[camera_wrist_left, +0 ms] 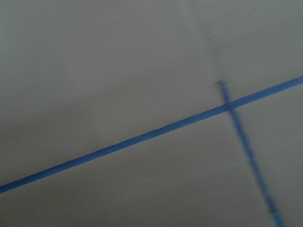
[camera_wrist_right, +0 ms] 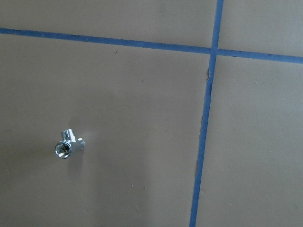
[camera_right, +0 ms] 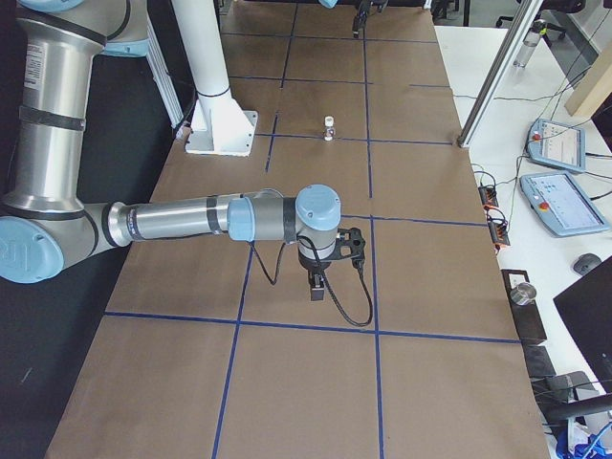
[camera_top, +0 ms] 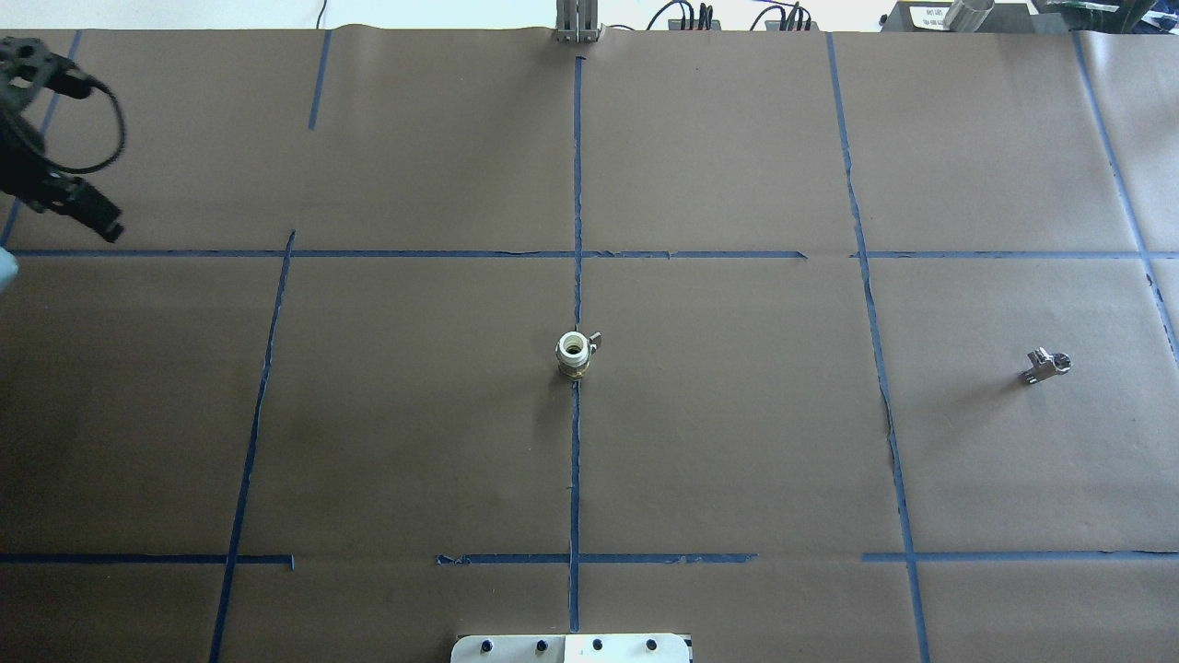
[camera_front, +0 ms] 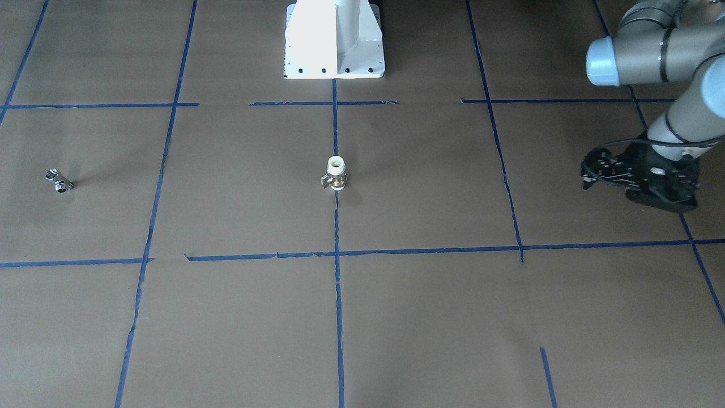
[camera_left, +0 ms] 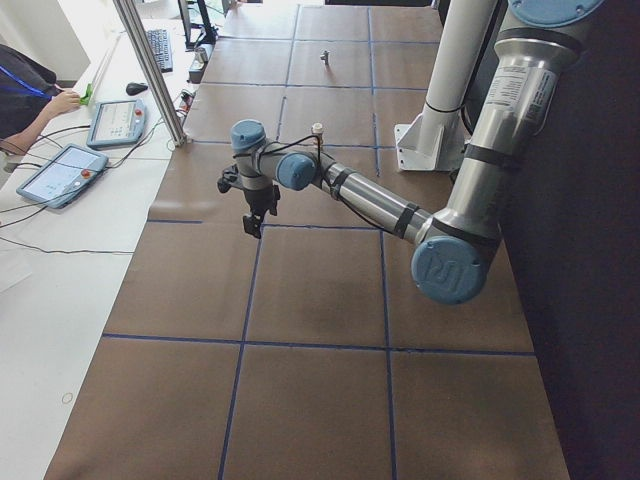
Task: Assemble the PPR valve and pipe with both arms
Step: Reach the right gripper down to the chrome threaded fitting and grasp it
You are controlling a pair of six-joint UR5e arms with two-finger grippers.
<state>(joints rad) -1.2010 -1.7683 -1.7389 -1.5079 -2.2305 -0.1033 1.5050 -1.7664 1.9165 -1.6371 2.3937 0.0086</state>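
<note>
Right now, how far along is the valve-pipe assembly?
Done: nothing. The PPR valve stands upright alone at the centre of the table; the pipe lies apart on the robot's right. In hand: nothing. The left gripper is open and empty at the left end. The right gripper hangs above the paper, its wrist view showing the pipe ungrasped. Left: grasp both parts, bring them together, join.

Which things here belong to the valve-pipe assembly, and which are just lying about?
Job: PPR valve, pipe, left arm, right arm.
Lying about: white pedestal base, teach pendants, keyboard, blue tape grid.
</note>
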